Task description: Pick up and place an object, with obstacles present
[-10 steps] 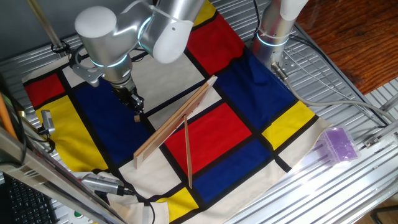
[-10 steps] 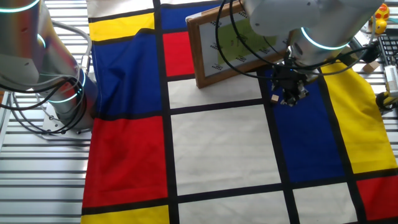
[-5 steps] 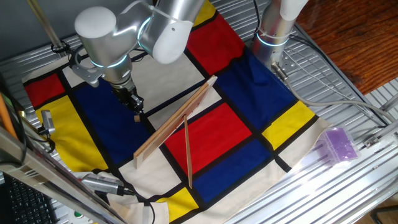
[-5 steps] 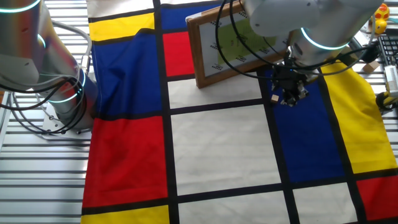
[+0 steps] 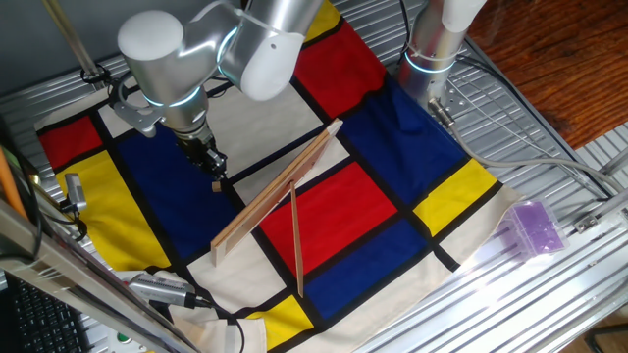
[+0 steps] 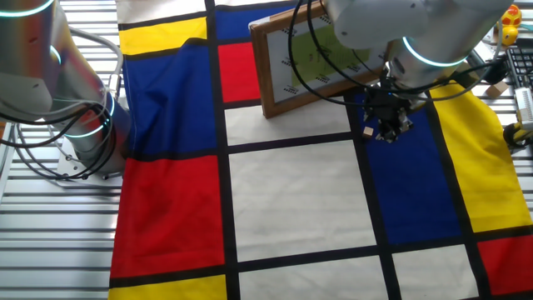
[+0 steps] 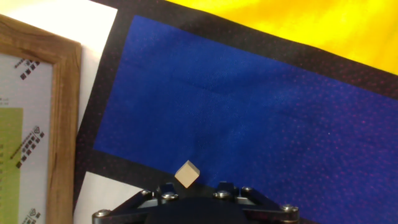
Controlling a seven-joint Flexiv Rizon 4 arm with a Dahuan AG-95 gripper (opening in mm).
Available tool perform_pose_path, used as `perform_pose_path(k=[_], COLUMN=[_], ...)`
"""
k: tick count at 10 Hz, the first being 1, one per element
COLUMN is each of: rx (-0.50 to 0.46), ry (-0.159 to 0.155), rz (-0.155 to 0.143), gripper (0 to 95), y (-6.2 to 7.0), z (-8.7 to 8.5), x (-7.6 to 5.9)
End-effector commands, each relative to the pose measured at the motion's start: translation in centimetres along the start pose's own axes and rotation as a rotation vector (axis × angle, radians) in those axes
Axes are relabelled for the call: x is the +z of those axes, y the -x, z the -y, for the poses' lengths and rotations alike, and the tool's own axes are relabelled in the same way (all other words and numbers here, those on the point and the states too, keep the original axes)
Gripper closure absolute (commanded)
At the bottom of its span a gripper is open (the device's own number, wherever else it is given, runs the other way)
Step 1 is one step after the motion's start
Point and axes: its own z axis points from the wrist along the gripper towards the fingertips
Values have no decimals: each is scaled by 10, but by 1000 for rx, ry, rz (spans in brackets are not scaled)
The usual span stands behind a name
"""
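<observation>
A cloth [image 5: 343, 211] of red, blue, yellow and white blocks with black lines fills the middle of both fixed views, lying on a ribbed metal table [image 5: 549, 304]. A purple translucent box [image 5: 533, 227] sits at the right edge of one fixed view. A yellow rubber duck [image 6: 510, 18] shows at the upper right of the other.

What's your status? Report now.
Claw part open over the cube, above the blue patch. Framed board close beside, thin strip past it.

One tiny wooden cube [image 7: 187, 174]; one wooden slat [image 5: 275, 192] [image 5: 295, 239]; one purple box [image 5: 533, 227]; one checked cloth [image 5: 353, 216].
</observation>
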Motion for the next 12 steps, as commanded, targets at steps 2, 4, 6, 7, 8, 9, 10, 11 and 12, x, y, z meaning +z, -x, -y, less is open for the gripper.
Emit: perform_pose_path(k=[2,4,6,7,8,9,10,11,12], rx=[0,0,0,-245,-246,-245,-245,-248,-248], ry=[0,0,0,27,26,23,23,23,22], rz=[0,0,0,-26,-27,-29,-29,-29,-30], gripper=[570,570,570,570,570,570,570,570,570], y=[0,0,0,17,17,17,17,17,17], z=[0,0,0,43,43,43,43,43,43], x=[0,0,0,-106,-107,-107,-107,-107,-106])
